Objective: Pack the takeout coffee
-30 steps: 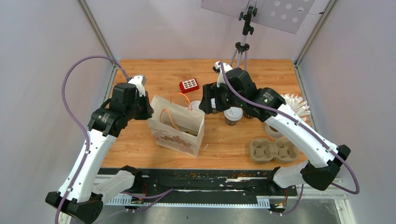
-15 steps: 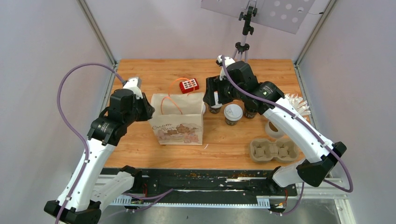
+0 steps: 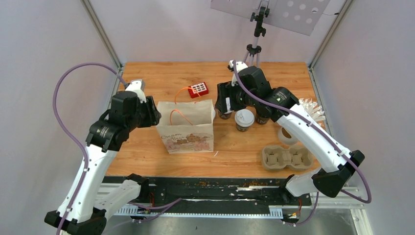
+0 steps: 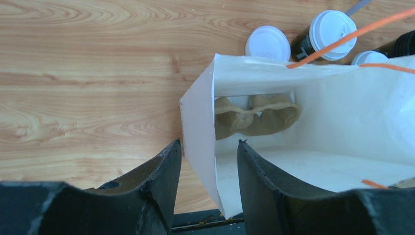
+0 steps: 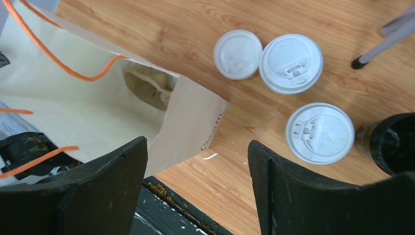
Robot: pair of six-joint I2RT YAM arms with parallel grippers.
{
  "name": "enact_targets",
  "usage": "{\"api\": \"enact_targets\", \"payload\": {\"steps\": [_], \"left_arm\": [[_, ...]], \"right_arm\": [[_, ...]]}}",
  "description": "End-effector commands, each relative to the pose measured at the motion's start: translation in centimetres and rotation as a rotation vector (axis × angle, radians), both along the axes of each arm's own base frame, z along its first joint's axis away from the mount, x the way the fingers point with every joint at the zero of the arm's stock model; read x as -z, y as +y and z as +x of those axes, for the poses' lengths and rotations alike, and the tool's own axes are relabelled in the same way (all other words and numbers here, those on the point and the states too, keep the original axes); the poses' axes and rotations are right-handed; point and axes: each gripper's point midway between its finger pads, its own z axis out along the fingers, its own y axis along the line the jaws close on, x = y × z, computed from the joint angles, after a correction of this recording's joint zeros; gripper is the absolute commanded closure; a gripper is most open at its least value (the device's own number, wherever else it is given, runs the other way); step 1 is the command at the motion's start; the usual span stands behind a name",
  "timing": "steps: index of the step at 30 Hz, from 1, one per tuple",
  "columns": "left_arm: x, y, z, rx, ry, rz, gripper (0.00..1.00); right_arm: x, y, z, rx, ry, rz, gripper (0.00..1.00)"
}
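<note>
- While the paper bag (image 3: 186, 131) stands upright and open-topped in the middle of the wooden table (image 3: 161, 81), bare wood lies to its left as far as the table's left edge, and more lies in front of it.
- The left gripper (image 4: 208, 143) straddles the top rim of the bag's left wall. Its jaws are parted, one finger outside the bag and one inside, and the paper between them looks slack rather than pinched.
- The right gripper (image 5: 196, 142) hangs wide open over the bag's right top corner, with nothing held between its fingers.
- Two takeout coffees (image 5: 290, 62) stand on the table just right of the bag, both outside it. A loose lid lies flat against one, and the other is a little apart, nearer the front.
- Each has a round white plastic lid with a raised sip tab. The left wrist view shows a black cup side with pale print under one lid.
- A dark open-topped container (image 5: 391, 142) sits close beside the front cup.
- A moulded cardboard tray (image 4: 254, 116) lies inside the bag against its far end.
- A second cup tray (image 3: 286, 157) rests on the table toward the front right, well apart from the bag.
- A red device (image 3: 198, 89) sits just behind the bag, and the bag's orange handle (image 3: 182, 117) loops up near it.
- Tripod legs (image 3: 253, 51) stand at the far edge, behind the cups.
- A fan of white paper-wrapped straws (image 3: 311, 110) crowds the right edge.
</note>
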Motion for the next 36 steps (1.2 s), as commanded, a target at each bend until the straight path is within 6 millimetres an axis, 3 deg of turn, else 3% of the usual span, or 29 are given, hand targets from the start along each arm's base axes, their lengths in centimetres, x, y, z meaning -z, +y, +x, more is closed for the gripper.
{"api": "enact_targets", "payload": {"steps": [1,8,12,18,30,36], "left_arm": [[-0.1,1.0,0.0,-0.035,0.066,0.059,0.46],[0.1,-0.3,0.1,0.025,0.065,0.021,0.46],[0.9,-0.4,-0.1,0.050,0.073,0.037,0.45],[1.2,-0.4,-0.5,0.037,0.098,0.026,0.46],[0.0,-0.2,-1.1,0.059,0.087,0.034,0.46],[-0.3,0.3,-1.5,0.051,0.077,0.056,0.46]], "right_arm": [[-0.3,-3.9,1.5,0.136,-0.069,-0.116,0.24],[4.0,-11.0,4.7,0.292,0.049,-0.198,0.21],[7.0,-12.5,5.7,0.283,0.100,-0.227,0.20],[9.6,-12.5,7.1,0.211,0.063,-0.291,0.19],[13.8,-9.8,9.4,0.045,0.122,-0.326,0.19],[14.5,-9.5,9.7,0.016,0.136,-0.340,0.17]]}}
